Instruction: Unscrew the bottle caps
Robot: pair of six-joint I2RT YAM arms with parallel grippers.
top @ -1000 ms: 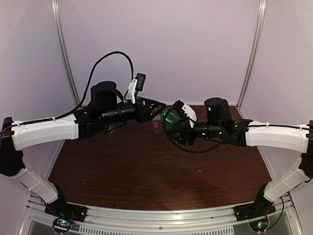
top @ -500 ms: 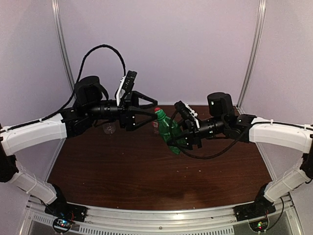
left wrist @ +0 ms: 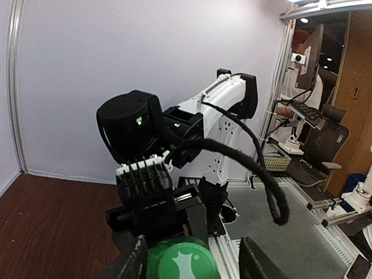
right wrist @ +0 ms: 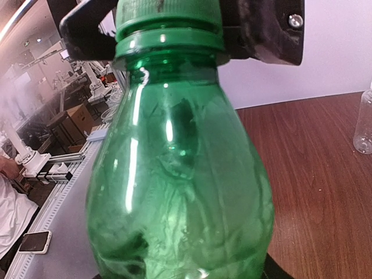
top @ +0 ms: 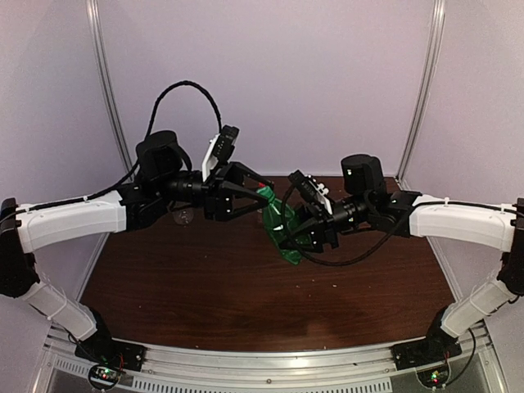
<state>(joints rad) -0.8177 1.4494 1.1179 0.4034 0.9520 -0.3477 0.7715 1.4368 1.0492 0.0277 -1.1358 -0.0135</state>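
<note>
A green bottle [top: 282, 233] hangs tilted above the table, its body filling the right wrist view [right wrist: 180, 192]. My right gripper [top: 305, 236] is shut on the bottle's lower body. Its green cap [top: 263, 194] points up and left, between the fingers of my left gripper [top: 260, 196]. In the left wrist view the cap [left wrist: 183, 261] lies against the left finger [left wrist: 131, 261], with a narrow gap to the right finger [left wrist: 261, 258], so the jaws stand slightly open around it. From the right wrist the cap [right wrist: 168, 14] sits between those black fingers [right wrist: 264, 32].
A clear bottle [right wrist: 363, 125] [top: 180, 215] stands on the brown table [top: 246, 295] towards the back left, partly hidden behind the left arm. Pale walls close in the back and sides. Both arms meet over the table's far middle.
The left gripper turned and rose a little, with its jaws about as far open as before. The right gripper kept hold of the bottle, which now sits a little higher.
</note>
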